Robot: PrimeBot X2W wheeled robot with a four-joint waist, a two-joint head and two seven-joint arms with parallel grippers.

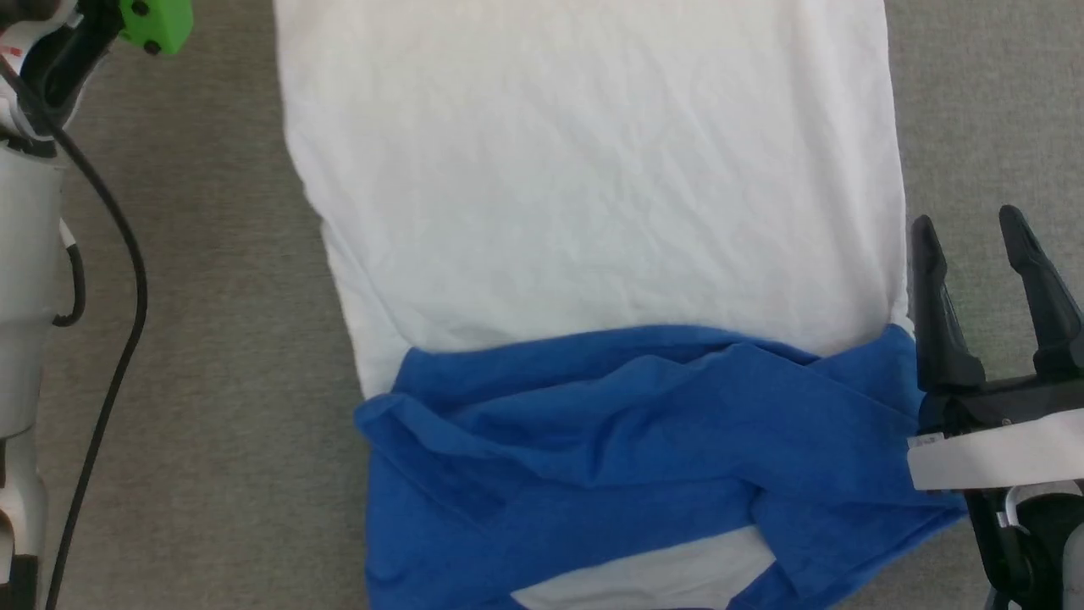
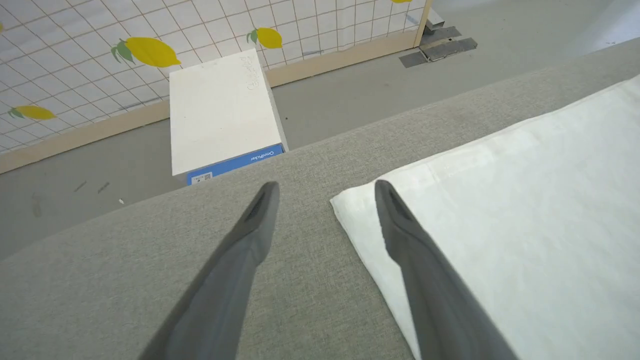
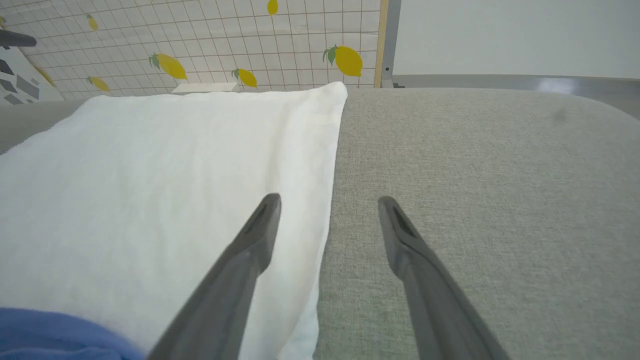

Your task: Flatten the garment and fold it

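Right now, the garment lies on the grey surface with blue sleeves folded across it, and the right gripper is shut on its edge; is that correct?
No: the right wrist view shows the right gripper open, holding nothing, one finger over the garment, one over the grey surface. The rest stands.

Pale grey left arm (image 1: 25, 254), black cable (image 1: 140, 288), green screwed cap (image 1: 157, 24), long dark jaws.

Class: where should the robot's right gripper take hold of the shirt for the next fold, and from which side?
Probably the right side edge of the shirt, just beyond the folded blue sleeves. Come from the right, low over the grey surface: that edge lies flat and straight, and the open right gripper stands beside it.
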